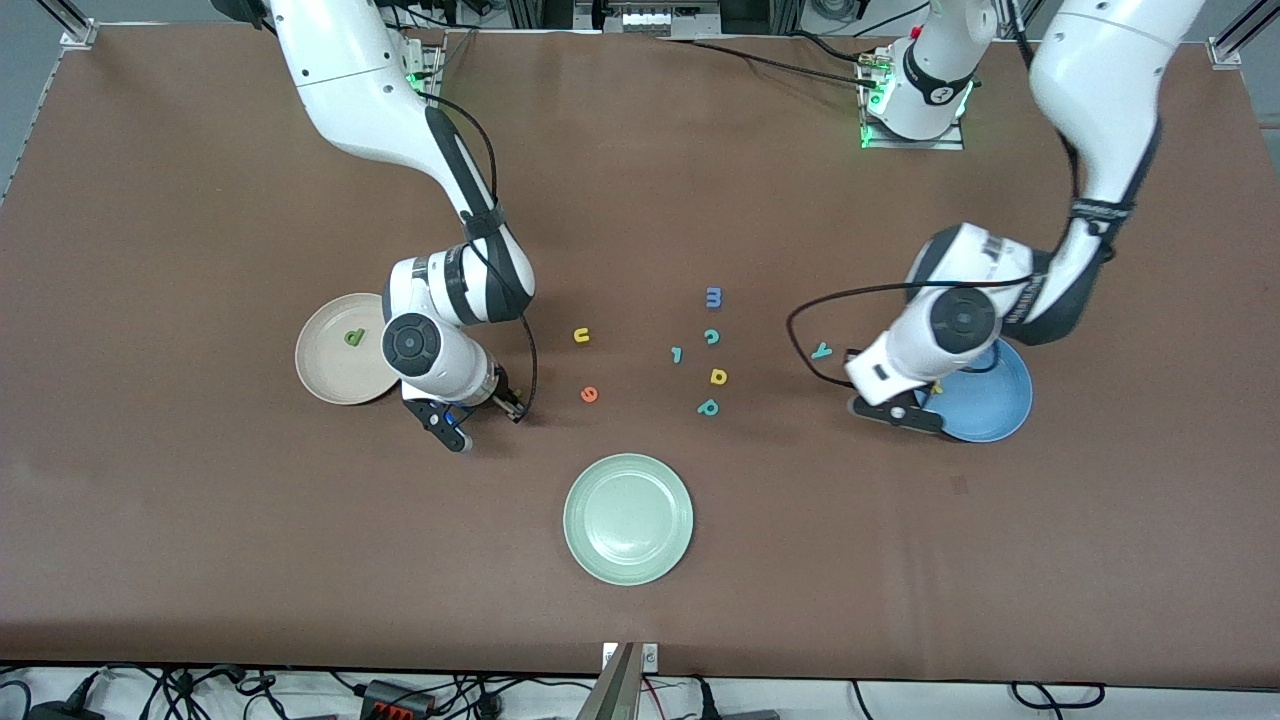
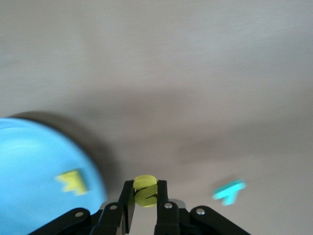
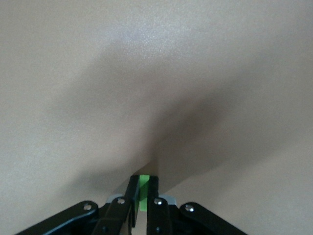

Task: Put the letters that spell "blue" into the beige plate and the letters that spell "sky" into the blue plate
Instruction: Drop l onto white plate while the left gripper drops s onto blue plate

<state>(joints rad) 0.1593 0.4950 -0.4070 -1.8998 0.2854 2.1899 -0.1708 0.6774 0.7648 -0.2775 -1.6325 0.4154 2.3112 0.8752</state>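
Note:
My left gripper [image 2: 145,183] is shut on the yellow s [image 2: 145,194], low over the table at the rim of the blue plate [image 1: 990,405]. The yellow k [image 2: 72,181] lies in that blue plate [image 2: 29,176]. The teal y [image 1: 821,350] lies on the table beside the left hand. My right gripper [image 3: 144,182] is shut on the green bar l [image 3: 144,198], low over the table beside the beige plate [image 1: 325,375], where the green b [image 1: 353,337] lies. The yellow u [image 1: 581,336] and orange e [image 1: 589,394] lie between the right gripper [image 1: 514,407] and the middle letters.
A pale green plate [image 1: 628,518] sits nearer the front camera, mid-table. Loose letters lie in the middle: a blue m [image 1: 714,297], teal c [image 1: 711,337], small teal hooked letter [image 1: 677,354], yellow round-bellied letter [image 1: 718,376] and teal p [image 1: 708,407].

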